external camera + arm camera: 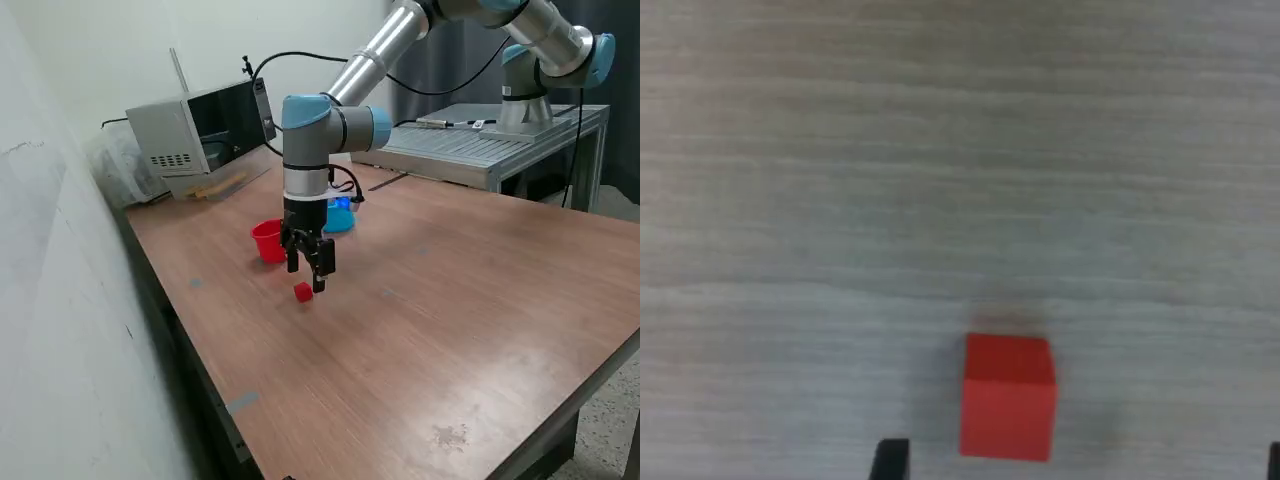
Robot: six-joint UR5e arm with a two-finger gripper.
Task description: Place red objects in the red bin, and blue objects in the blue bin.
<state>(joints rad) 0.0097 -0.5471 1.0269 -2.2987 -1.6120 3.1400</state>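
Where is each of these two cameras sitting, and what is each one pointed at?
Exterior view: off the arm, looking down across the brown wooden table; shows the arm, its gripper, a small red plastic cup and a light-blue plastic cup.
Wrist view: on the wrist, facing the tabletop; only dark fingertips show.
Shared: the small red cube, under the open gripper.

The bench [450,330] has a brown wood-grain top, smooth with a soft sheen, the grain showing as fine streaks in the wrist view. The red cube [304,292] looks smooth, matt and plain. The red cup [267,241] looks like slightly glossy plastic. The arm's tube [385,45] is brushed silver metal, its joints capped in light-blue plastic. The fingers [320,262] are matt black.
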